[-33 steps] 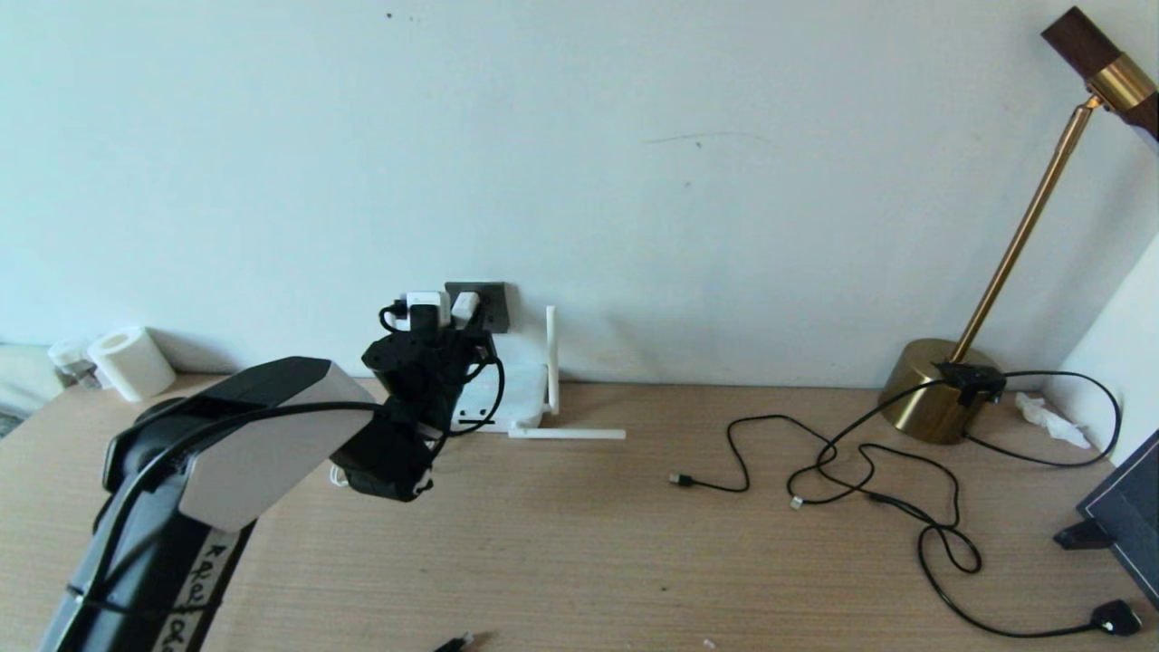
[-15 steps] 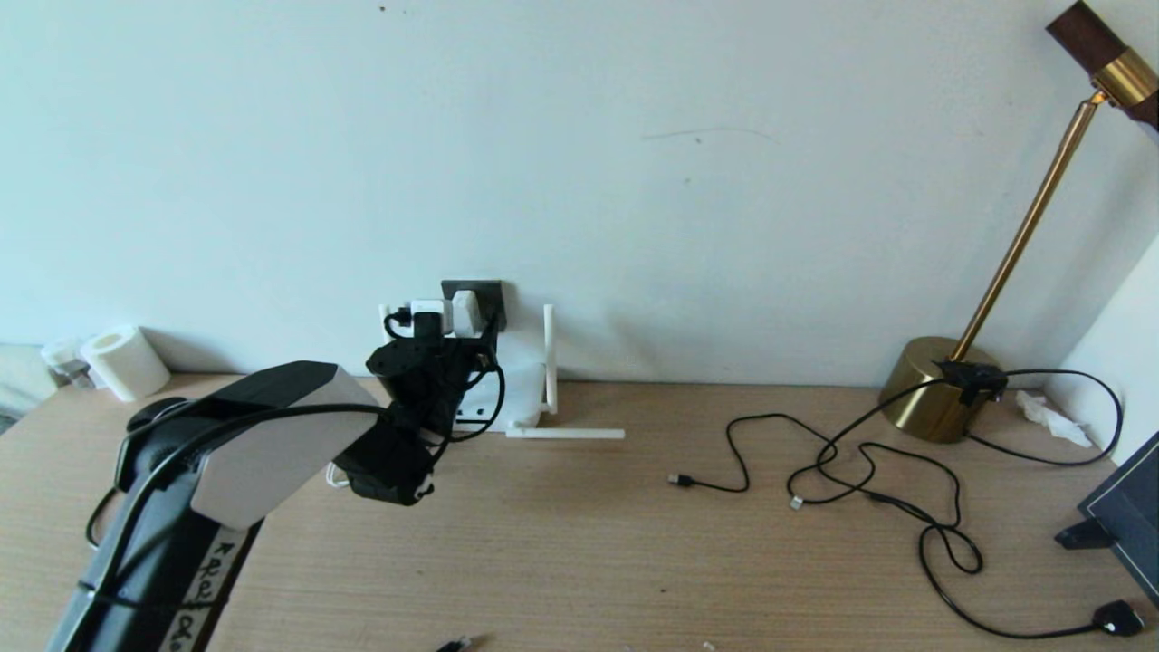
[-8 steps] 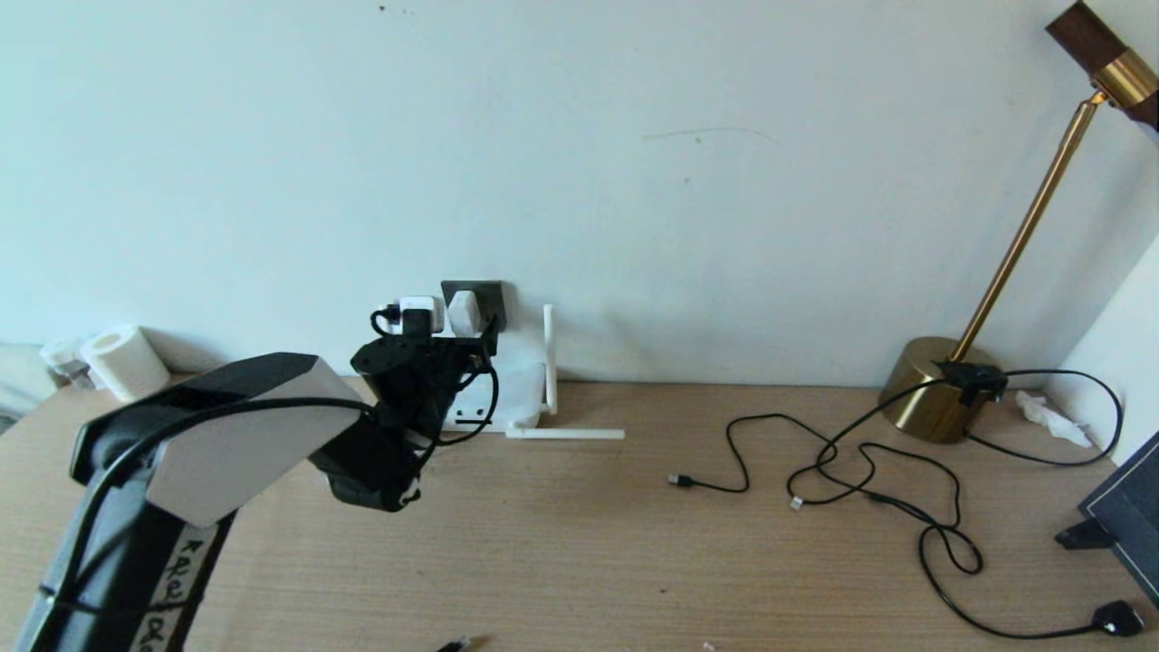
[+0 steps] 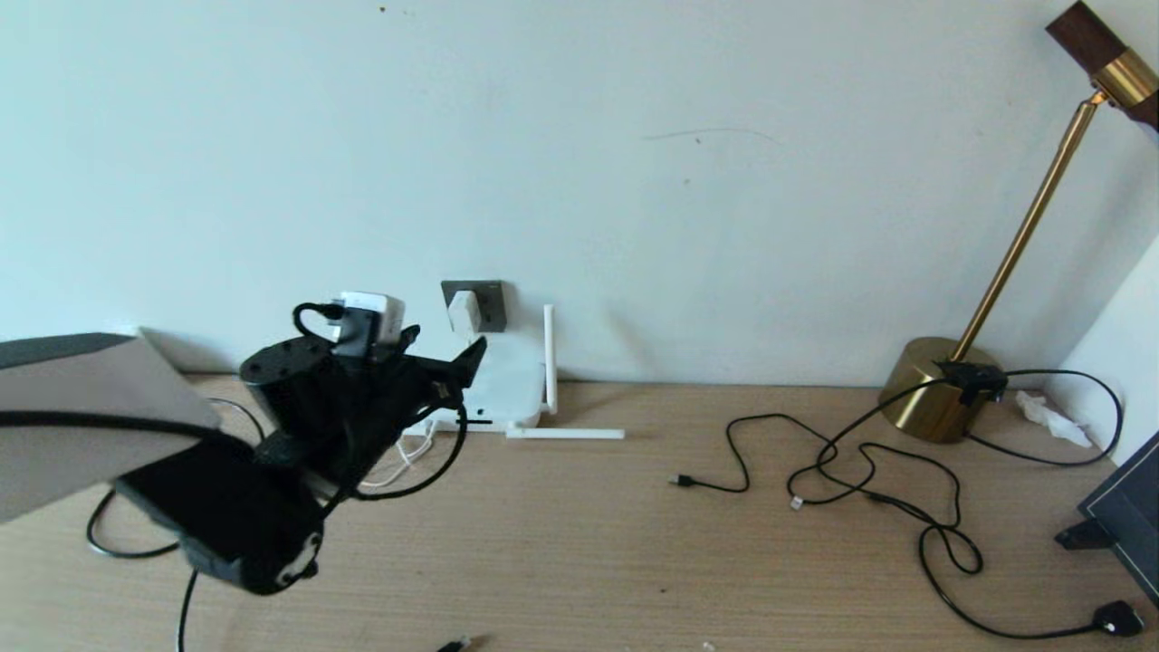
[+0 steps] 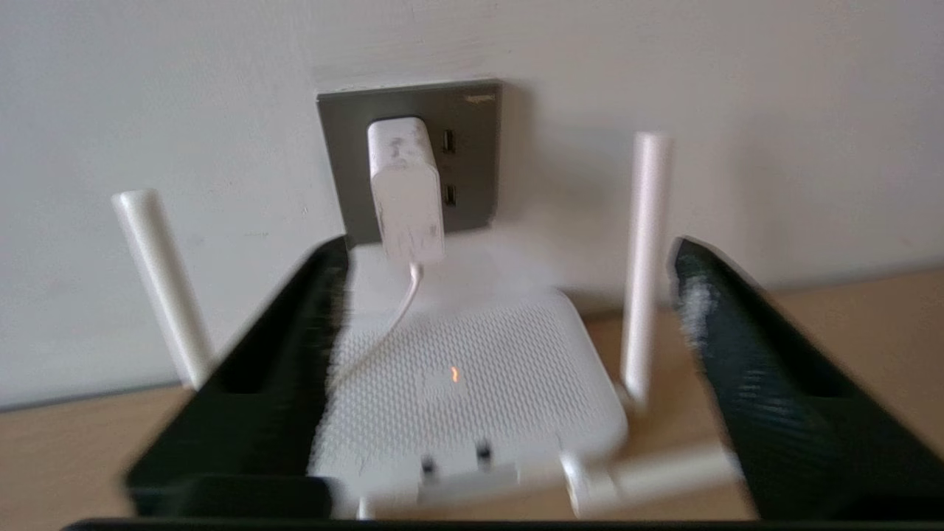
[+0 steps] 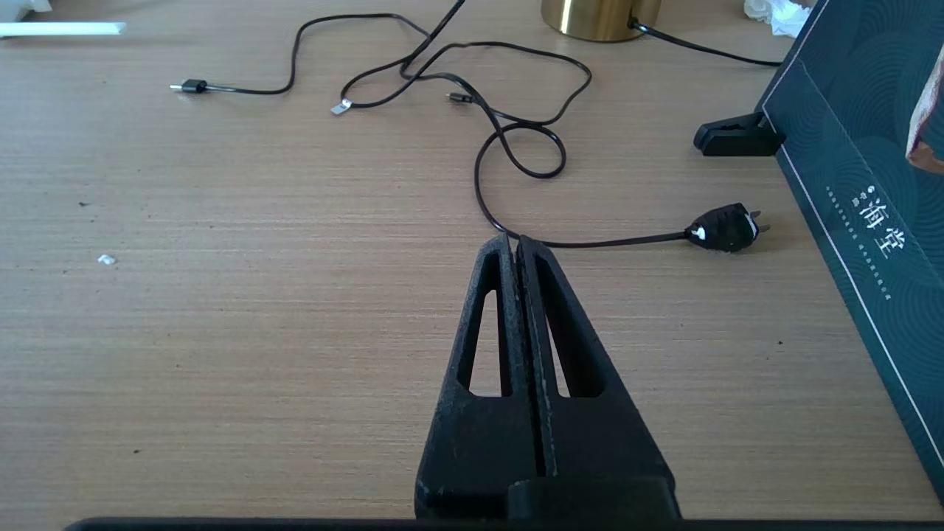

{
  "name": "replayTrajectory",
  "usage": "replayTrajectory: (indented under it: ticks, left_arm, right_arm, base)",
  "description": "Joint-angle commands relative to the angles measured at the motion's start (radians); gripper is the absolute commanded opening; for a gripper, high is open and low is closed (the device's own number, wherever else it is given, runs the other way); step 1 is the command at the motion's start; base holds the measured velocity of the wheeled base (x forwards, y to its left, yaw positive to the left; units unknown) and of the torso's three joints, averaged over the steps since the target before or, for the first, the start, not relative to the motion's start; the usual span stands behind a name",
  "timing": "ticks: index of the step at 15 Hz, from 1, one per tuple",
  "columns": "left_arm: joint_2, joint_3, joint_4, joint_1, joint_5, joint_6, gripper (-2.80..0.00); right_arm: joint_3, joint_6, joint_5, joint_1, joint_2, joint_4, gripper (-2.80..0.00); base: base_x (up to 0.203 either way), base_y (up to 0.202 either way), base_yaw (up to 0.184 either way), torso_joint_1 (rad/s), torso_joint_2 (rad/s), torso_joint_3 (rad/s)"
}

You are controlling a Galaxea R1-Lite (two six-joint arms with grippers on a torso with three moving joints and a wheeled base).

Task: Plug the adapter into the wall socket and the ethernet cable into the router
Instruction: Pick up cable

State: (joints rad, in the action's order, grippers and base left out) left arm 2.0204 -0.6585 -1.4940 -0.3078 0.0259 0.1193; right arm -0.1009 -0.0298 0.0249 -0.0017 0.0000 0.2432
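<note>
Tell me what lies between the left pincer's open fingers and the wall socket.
In the left wrist view, the router lies between the left pincer and the wall socket, where the adapter sits plugged.

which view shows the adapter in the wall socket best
The left wrist view: the adapter sits head-on in the wall socket, framed by the open left hand. The head view shows it small; the right wrist view not at all.
</note>
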Motion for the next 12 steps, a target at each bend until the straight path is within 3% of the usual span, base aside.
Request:
replayTrajectory:
  ticks: [1, 3, 4, 6, 9, 10, 11, 12]
  left_arm:
    - [-0.257, 0.188, 0.003, -0.004, -0.059, 0.029, -2.80]
    - [-0.430, 0.301, 0.114, 0.002, -0.191, 0.090, -2.80]
    - [-0.524, 0.341, 0.263, 0.005, -0.244, 0.147, -2.80]
    - [-0.665, 0.376, 0.715, -0.003, -0.307, 0.283, -2.80]
    - [-0.764, 0.330, 1.357, -0.045, -0.340, 0.534, -2.80]
    - [-0.757, 0.291, 1.514, -0.058, -0.323, 0.664, -2.80]
    - [-0.721, 0.267, 1.582, -0.065, -0.302, 0.738, -2.80]
    - [-0.662, 0.247, 1.590, -0.069, -0.287, 0.770, -2.80]
  right_arm:
    - [0.000, 0.001, 0.001, 0.000, 0.000, 0.002, -2.80]
    - [0.000, 0.001, 0.001, 0.000, 0.000, 0.002, -2.80]
    - [0.000, 0.001, 0.000, 0.000, 0.000, 0.002, -2.80]
    - [0.000, 0.001, 0.000, 0.000, 0.000, 0.002, -2.80]
    - [0.000, 0.001, 0.000, 0.000, 0.000, 0.001, -2.80]
    - [0.000, 0.001, 0.000, 0.000, 0.000, 0.002, -2.80]
    - [0.000, 0.001, 0.000, 0.000, 0.000, 0.002, -2.80]
    - [0.000, 0.001, 0.001, 0.000, 0.000, 0.002, -2.80]
  base:
    - [0.000, 0.000, 0.000, 0.000, 0.00, 0.000]
    - [0.000, 0.000, 0.000, 0.000, 0.00, 0.000]
    - [0.000, 0.000, 0.000, 0.000, 0.00, 0.000]
    - [0.000, 0.000, 0.000, 0.000, 0.00, 0.000]
    - [0.000, 0.000, 0.000, 0.000, 0.00, 0.000]
    - [0.000, 0.000, 0.000, 0.000, 0.00, 0.000]
    - [0.000, 0.000, 0.000, 0.000, 0.00, 0.000]
    - [0.000, 0.000, 0.000, 0.000, 0.00, 0.000]
